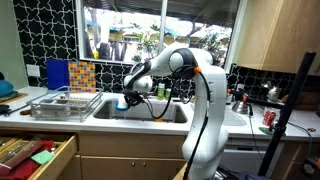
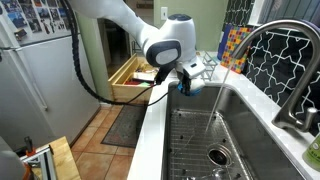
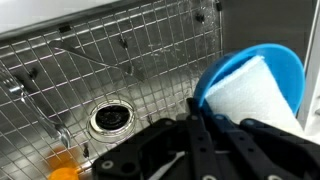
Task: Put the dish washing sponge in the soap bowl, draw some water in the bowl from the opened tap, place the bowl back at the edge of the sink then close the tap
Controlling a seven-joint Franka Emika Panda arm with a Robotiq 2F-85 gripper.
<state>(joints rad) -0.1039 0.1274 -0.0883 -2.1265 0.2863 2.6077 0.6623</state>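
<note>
My gripper (image 3: 192, 112) is shut on the rim of the blue soap bowl (image 3: 285, 62). The pale dish washing sponge (image 3: 255, 95) lies inside the bowl. I hold the bowl above the steel sink (image 3: 60, 45), over its wire grid and beside the drain (image 3: 108, 118). In both exterior views the gripper (image 1: 127, 95) (image 2: 184, 80) holds the bowl (image 1: 122, 102) (image 2: 186, 89) near one end of the sink. The tap (image 2: 275, 45) is open, and a thin stream of water (image 2: 213, 115) falls into the sink next to the bowl.
A wire dish rack (image 1: 62, 104) stands on the counter beside the sink. A drawer (image 1: 35, 155) below hangs open. A red can (image 1: 268, 118) and bottles stand on the far counter. An orange item (image 3: 62, 168) lies on the sink grid. A fridge (image 2: 30, 80) stands nearby.
</note>
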